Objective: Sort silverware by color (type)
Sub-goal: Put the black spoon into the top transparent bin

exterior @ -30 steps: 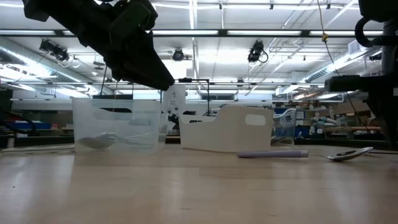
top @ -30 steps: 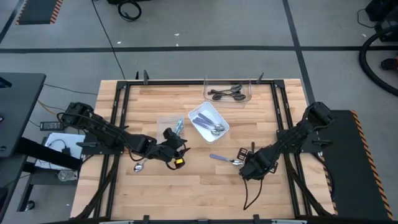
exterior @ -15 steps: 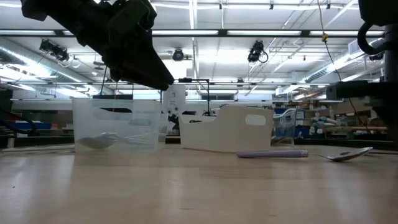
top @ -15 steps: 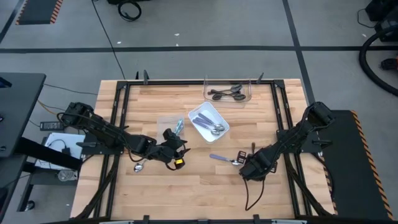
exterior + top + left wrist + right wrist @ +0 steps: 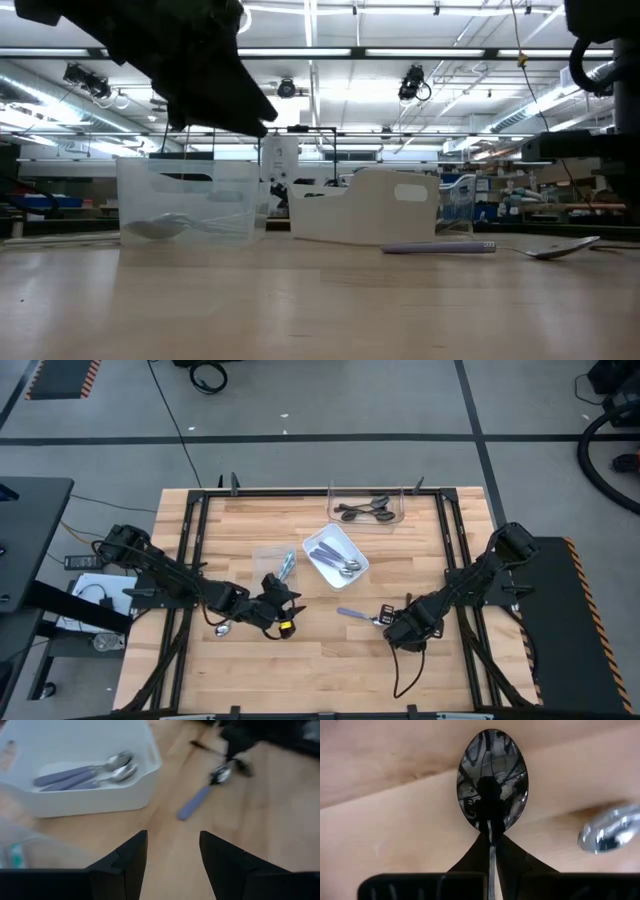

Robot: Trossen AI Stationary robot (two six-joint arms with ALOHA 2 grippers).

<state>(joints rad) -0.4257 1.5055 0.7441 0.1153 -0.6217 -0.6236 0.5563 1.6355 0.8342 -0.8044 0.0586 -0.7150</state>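
Sorting is part done, judging by the layout. White tray (image 5: pixel 352 557) near worktop (image 5: pixel 320 660) centre holds purple-handled spoons (image 5: pixel 330 558); the left wrist view shows three side by side, heads toward one end (image 5: pixel 82 772). Clear container at the far edge (image 5: pixel 367 508) holds the dark spoons (image 5: pixel 365 510). A second clear container (image 5: pixel 270 560), left of the white tray, holds a light-blue-handled spoon (image 5: pixel 287 564). One colour per container, so each stray has an obvious destination.

Right gripper (image 5: pixel 400 628) sits low over the worktop, right of centre. Right wrist view: its fingers are pressed together on the thin neck of a dark shiny spoon (image 5: pixel 491 780), bowl pointing forward, just above or on the wood; contact with the surface cannot be judged. Pinching at the neck likely keeps the bowl from swinging. This spoon probably belongs with the dark ones at the far edge.

A loose purple-handled spoon (image 5: pixel 358 616) lies on the wood just left of the right gripper, head toward it; its bowl shows at the edge of the right wrist view (image 5: pixel 607 832).

Left gripper (image 5: pixel 278 603) hovers left of centre, fingers spread with nothing between them (left wrist view), facing the white tray and the loose purple spoon. Another spoon (image 5: pixel 222 626) lies on the wood beside the left arm; handle colour not clear.

Writing: none legible.
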